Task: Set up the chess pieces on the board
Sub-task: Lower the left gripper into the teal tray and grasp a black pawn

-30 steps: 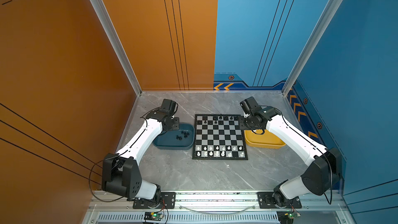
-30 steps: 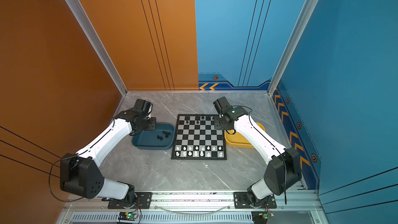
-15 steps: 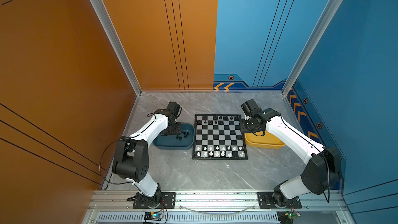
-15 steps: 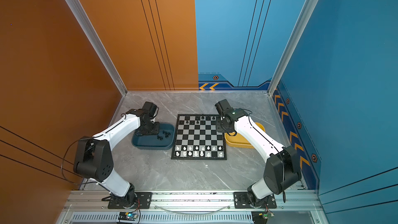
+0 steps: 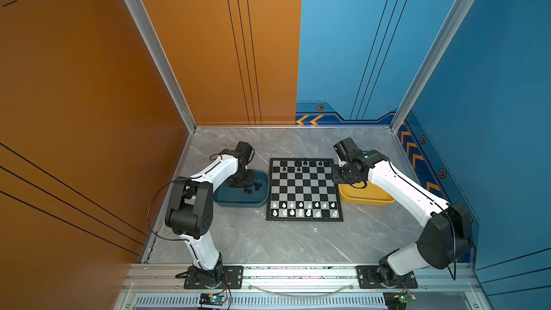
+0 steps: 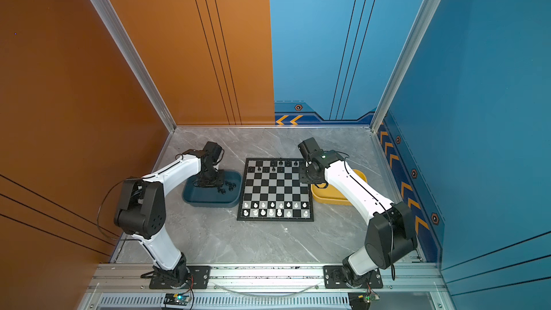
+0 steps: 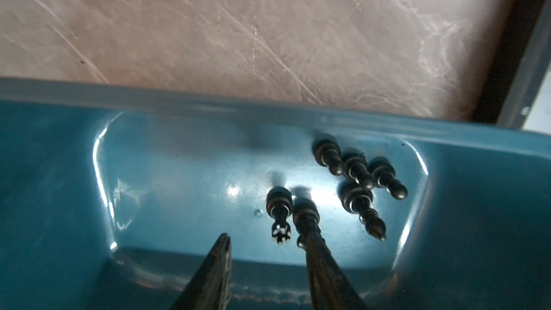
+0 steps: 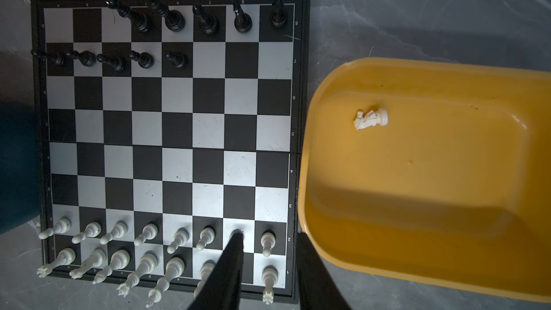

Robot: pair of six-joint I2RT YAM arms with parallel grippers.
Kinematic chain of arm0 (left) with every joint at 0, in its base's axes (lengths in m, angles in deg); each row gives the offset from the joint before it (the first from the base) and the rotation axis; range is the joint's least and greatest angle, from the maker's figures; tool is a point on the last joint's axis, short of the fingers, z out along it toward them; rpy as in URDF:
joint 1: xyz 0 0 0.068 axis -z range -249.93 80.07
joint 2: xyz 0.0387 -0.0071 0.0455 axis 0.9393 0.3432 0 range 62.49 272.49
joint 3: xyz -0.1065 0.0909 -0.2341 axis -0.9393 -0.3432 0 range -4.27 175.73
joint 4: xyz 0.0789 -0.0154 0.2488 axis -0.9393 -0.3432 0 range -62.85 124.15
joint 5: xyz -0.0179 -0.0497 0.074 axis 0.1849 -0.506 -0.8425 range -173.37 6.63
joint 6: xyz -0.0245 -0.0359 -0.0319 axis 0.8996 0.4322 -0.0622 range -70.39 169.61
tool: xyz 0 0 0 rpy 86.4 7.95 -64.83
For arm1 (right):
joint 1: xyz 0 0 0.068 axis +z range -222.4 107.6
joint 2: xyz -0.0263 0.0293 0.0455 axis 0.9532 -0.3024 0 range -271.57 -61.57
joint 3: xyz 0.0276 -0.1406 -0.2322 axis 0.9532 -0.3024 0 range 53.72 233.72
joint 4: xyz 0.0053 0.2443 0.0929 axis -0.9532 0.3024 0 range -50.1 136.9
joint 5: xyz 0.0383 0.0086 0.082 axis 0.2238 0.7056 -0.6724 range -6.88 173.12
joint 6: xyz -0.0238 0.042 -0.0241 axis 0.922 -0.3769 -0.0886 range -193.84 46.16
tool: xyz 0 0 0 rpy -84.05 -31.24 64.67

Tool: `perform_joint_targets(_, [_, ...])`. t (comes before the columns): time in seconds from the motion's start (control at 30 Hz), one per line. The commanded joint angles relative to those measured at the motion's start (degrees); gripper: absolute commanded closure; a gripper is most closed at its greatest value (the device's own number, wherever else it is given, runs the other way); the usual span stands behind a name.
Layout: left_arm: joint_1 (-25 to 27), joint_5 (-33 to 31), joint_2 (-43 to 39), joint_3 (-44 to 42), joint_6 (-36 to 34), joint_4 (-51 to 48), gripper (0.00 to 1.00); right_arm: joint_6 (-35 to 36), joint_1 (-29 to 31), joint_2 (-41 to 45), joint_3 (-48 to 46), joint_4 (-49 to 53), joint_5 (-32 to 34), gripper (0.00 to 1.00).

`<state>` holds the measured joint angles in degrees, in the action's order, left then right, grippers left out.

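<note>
The board lies mid-table. White chess pieces stand on its two near rows and black ones on its two far rows. Several loose black pieces lie in the teal tray. My left gripper is down inside that tray, open, with a black rook lying between its fingers. My right gripper hangs open and empty above the board's right edge. A white knight lies in the yellow tray.
The teal tray touches the board's left side and the yellow tray its right side. Orange and blue walls enclose the grey marble table on three sides. An aluminium rail with both arm bases runs along the near edge.
My left gripper has come down from above the teal tray's far edge into the tray, beside the black pieces. The right gripper has shifted slightly nearer along the board's right edge.
</note>
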<state>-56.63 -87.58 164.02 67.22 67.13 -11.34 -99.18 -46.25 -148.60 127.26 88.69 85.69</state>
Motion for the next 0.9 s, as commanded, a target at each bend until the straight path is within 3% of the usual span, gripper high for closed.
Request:
perform_joint_targets(0.0, [0.41, 1.04, 1.40, 1.30, 0.67, -0.33, 0.58, 0.54, -0.48, -0.51, -0.90, -0.23, -0.79, 0.67])
perform_joint_targets(0.87, [0.15, 1.39, 4.78, 1.47, 1.12, 0.29, 0.74, 0.21, -0.58, -0.87, -1.33, -0.20, -0.95, 0.68])
